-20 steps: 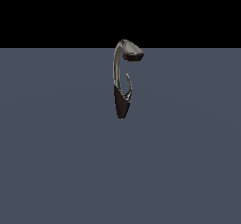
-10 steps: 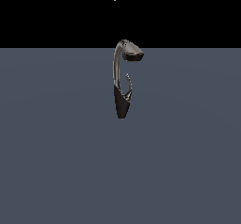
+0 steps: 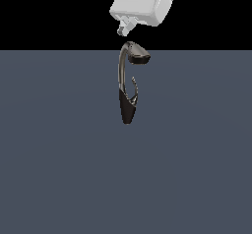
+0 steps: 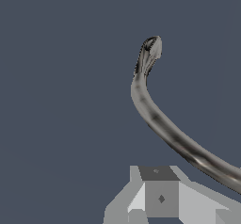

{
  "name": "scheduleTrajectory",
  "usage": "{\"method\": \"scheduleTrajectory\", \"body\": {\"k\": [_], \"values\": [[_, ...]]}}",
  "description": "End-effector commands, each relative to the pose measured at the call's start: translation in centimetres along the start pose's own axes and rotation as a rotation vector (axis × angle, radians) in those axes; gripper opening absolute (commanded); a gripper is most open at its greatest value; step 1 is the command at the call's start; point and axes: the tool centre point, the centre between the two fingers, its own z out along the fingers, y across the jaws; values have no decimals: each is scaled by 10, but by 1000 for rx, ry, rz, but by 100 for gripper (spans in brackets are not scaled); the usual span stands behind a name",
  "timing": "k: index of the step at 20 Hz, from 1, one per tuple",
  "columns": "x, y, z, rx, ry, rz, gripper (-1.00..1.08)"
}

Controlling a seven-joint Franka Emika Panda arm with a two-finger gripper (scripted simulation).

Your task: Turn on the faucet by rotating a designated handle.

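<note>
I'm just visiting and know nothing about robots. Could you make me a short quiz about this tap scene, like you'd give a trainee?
1. True or false: the gripper is already touching the handle.
2. Multiple choice: where does the thin handle sprout from on the faucet? A) the oval spout head B) the top of the dark base C) the middle of the arched neck
3. Fill in: in the exterior view, the gripper hangs ___ the faucet.

Key:
1. False; it is up above the spout head, apart from the handle.
2. B.
3. Above.
</note>
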Motion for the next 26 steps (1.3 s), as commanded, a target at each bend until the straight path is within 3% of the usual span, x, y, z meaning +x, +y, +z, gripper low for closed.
{"method": "scheduleTrajectory", "body": {"k": [1,14,26], "values": [[21,-4,12,18,-26,62,-100],[116,-10,75,88,-146,347,-100],[145,-7,99,108,-185,440,-100]]}}
